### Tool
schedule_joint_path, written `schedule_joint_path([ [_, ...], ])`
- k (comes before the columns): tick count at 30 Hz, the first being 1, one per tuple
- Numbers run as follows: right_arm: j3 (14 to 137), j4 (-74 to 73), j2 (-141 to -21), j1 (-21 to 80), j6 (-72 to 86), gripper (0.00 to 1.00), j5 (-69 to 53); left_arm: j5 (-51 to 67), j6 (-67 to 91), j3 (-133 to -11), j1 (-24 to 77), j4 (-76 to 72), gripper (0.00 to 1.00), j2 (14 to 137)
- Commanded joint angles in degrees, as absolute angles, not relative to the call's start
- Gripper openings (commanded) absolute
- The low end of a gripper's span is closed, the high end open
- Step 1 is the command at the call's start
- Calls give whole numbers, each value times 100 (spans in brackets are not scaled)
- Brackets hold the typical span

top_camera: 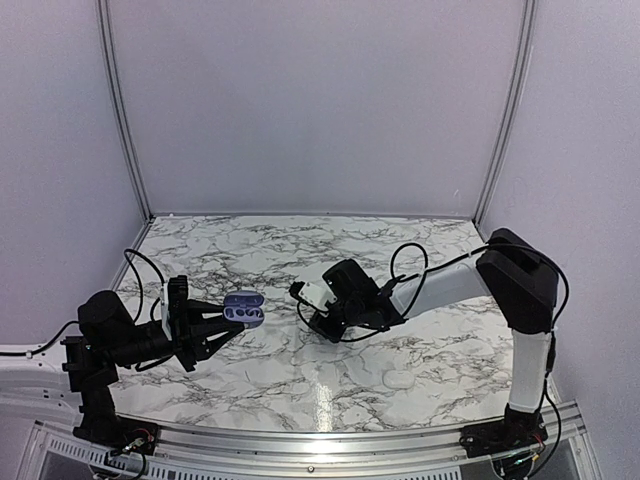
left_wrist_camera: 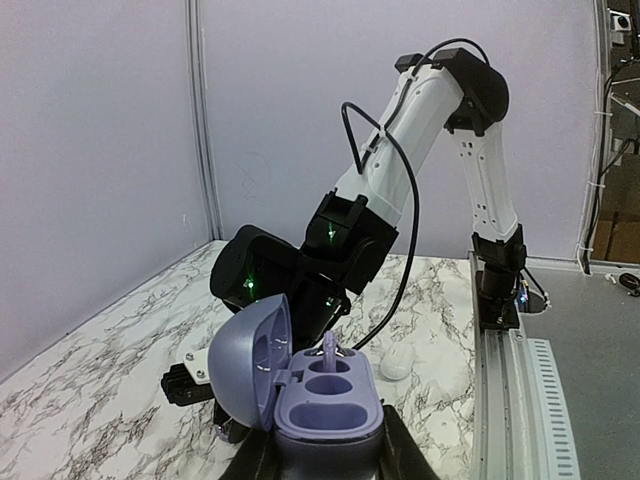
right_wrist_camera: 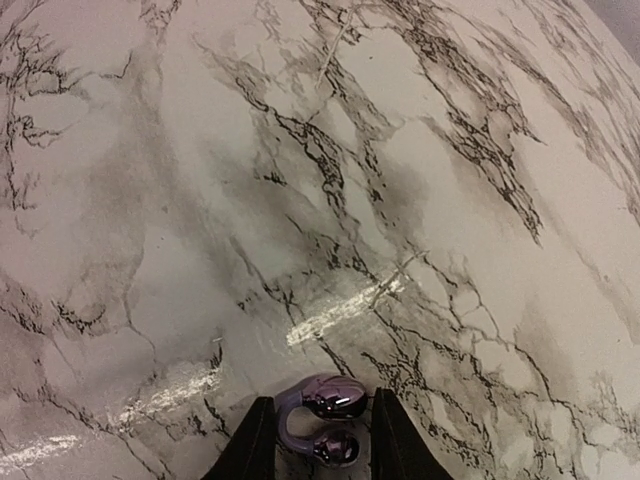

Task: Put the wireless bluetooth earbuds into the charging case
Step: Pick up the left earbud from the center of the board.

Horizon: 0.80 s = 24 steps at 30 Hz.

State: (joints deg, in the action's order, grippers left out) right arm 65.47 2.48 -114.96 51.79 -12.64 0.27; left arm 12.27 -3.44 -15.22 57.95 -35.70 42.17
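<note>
The marble table (top_camera: 420,360) had both arms at its near edge. The left hand (top_camera: 232,318), at the left, was closed on the charging case (left_wrist_camera: 330,405). The case's long axis ran left to right, its pockets faced up, and its lid (left_wrist_camera: 250,360) stood open on the far side. The right hand (top_camera: 300,293), just right of the case, was part open around one earbud (right_wrist_camera: 322,420), with the earbud's long axis along the fingers. Only the right wrist view showed this earbud; in the top view it was too small to see. The left wrist view cut off its own fingers at the edge. A small lavender piece (left_wrist_camera: 330,350) in the case's right pocket was hard to make out.
</note>
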Motion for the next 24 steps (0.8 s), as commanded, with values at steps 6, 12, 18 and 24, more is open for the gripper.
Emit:
schedule_joint_path([
  [6,6504,22,-11628,4926,-1075,34,-829,1152,-370,-1472,5757,-3700,0,4119],
  [12,6394,34,-11597,4909,-1077,24,-897,1160,-368,-1485,5756,-3705,0,4138],
  [18,6256,44,-11472,4821,-1096,21,-1220,1151,-352,-1477,5757,-3701,0,4138],
  [24,6215,18,-11252,4807,-1177,18,-1488,1166,-334,-1477,5752,-3700,0,4191],
])
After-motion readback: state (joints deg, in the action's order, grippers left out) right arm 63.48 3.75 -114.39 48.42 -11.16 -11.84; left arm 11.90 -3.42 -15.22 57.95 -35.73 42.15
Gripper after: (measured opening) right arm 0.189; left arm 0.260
